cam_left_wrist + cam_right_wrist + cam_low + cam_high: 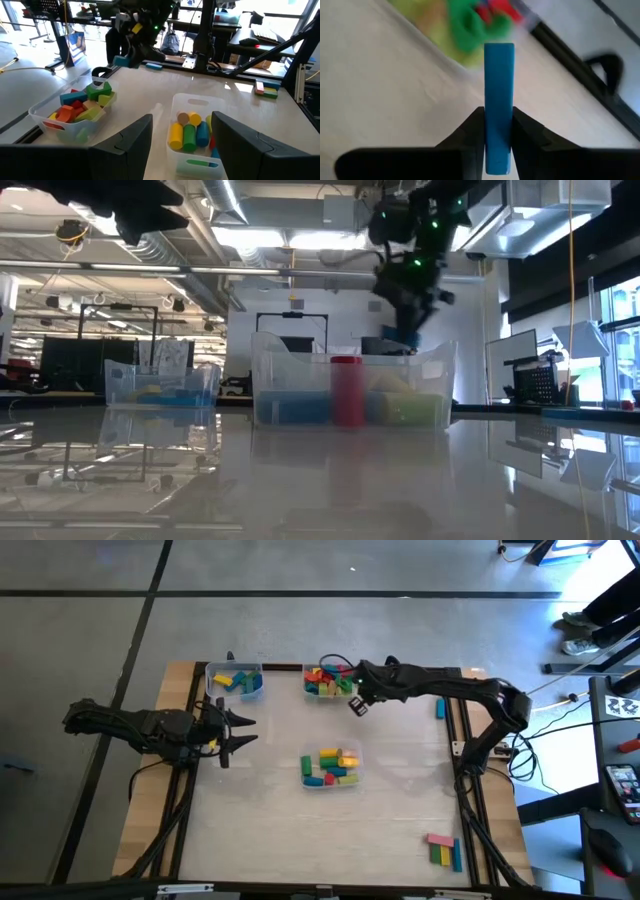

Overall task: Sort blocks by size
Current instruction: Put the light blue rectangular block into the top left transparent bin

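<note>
The right hand (498,145) is clamped on a long flat blue block (499,100), its two dark fingers pressing the block's lower sides while most of the block sticks out ahead of them. Only the right wrist view shows this grip plainly. In the high view the same hand (357,705) is a small dark shape above the worktop, just beside the near right corner of the far middle clear plastic tub (329,682), and the block cannot be made out there. The left wrist view catches the hand from across the worktop with a bluish piece at its tip, raised above the surface beside that tub. The low view shows the arm hanging down behind the middle tub.

That far middle tub holds a heap of red, green, yellow and orange blocks (326,680). The far left clear tub (234,679) holds mostly blue and some yellow pieces. The near central clear tub (331,769) holds yellow, green and blue cylinders lying on their sides; the left wrist view shows their rounded ends, which the low view blurs into coloured bands.

The left hand (238,732) hangs over the left side of the worktop with its fingers partly open and nothing between them.

On the pale worktop (400,810), a small stack of pink, yellow, green and blue blocks (444,851) lies near the right front corner, and a single blue block (439,708) lies by the right rail.
</note>
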Controlling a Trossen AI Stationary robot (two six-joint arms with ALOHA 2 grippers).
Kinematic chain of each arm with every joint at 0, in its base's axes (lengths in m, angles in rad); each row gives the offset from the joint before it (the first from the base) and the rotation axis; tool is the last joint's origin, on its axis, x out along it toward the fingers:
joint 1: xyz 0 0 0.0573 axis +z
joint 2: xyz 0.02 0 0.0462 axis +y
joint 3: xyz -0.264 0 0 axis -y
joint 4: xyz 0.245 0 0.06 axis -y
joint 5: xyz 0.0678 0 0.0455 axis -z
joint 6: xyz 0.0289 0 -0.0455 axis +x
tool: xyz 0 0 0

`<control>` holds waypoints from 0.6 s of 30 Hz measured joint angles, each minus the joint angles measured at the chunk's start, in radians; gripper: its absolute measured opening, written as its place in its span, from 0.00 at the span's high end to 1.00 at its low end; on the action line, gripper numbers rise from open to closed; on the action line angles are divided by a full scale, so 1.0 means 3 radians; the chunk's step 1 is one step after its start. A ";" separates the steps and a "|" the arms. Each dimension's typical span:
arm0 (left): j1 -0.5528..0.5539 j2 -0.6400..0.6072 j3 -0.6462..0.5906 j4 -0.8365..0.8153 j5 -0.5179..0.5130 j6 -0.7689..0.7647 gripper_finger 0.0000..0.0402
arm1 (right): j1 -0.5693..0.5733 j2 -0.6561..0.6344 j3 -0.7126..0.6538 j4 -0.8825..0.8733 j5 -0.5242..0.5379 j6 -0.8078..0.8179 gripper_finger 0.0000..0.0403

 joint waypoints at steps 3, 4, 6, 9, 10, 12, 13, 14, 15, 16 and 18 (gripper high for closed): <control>0.0000 0.0000 0.0000 0.0015 -0.0001 0.0001 0.51 | 0.0087 0.0000 0.0011 0.0392 -0.0182 -0.0092 0.81; -0.0001 0.0000 0.0000 0.0035 0.0000 0.0003 0.51 | 0.0106 0.0000 0.0011 0.0528 -0.0251 -0.0107 0.81; 0.0000 0.0000 0.0000 0.0095 0.0002 0.0036 0.51 | 0.0146 0.0007 0.0011 0.0792 -0.0350 -0.0171 0.82; -0.0001 -0.0021 0.0000 0.0129 0.0002 0.0076 0.51 | 0.0193 0.0064 0.0011 0.1183 -0.0452 -0.0257 0.83; 0.0000 -0.0024 0.0000 0.0151 0.0002 0.0076 0.51 | 0.0214 0.0089 0.0010 0.1306 -0.0505 -0.0278 0.83; -0.0001 -0.0049 0.0000 0.0153 0.0002 0.0077 0.51 | 0.0250 0.0154 0.0010 0.1575 -0.0597 -0.0339 0.82; -0.0001 -0.0055 0.0000 0.0153 0.0002 0.0077 0.51 | 0.0266 0.0192 0.0010 0.1685 -0.0612 -0.0364 0.82; 0.0000 -0.0061 0.0000 0.0158 0.0002 0.0077 0.51 | 0.0285 0.0236 0.0010 0.1809 -0.0633 -0.0400 0.82; 0.0000 -0.0071 0.0000 0.0156 0.0002 0.0077 0.51 | 0.0299 0.0286 0.0010 0.1933 -0.0652 -0.0424 0.82; -0.0001 -0.0073 0.0000 0.0156 0.0002 0.0076 0.51 | 0.0320 0.0330 0.0010 0.2056 -0.0659 -0.0441 0.82; 0.0000 -0.0074 0.0000 0.0155 0.0002 0.0075 0.51 | 0.0341 0.0422 0.0010 0.2298 -0.0664 -0.0484 0.82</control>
